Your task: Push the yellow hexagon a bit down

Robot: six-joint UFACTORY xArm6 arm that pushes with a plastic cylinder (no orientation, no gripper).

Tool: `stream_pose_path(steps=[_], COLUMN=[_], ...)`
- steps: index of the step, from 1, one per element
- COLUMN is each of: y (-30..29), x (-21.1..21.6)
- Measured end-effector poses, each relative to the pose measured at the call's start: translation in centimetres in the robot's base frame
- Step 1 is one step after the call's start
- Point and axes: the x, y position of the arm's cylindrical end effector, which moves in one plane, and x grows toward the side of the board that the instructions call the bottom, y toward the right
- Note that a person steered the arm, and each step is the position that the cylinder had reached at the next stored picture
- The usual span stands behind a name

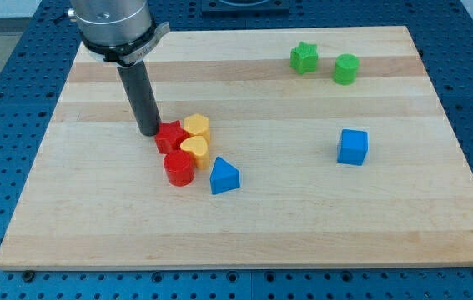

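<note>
The yellow hexagon [197, 126] sits in a tight cluster left of the board's middle. It touches a red star [169, 136] on its left and a yellow heart [194, 149] just below it. A red cylinder [179, 167] lies below the star, and a blue triangle [223, 176] lies at the cluster's lower right. My tip [149, 132] rests on the board just left of the red star, close to or touching it, with the star between it and the hexagon.
A green star [304, 57] and a green cylinder [346, 69] stand near the view's top right. A blue cube [353, 147] sits at the right of the middle. The wooden board [244, 225] lies on a blue perforated table.
</note>
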Motion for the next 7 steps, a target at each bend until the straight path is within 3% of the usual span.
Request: stream_pose_path(steps=[1,3,4,7], y=[6.1,8.4,13.1,9.1], x=[-0.5,-1.6,-3.9,-1.1])
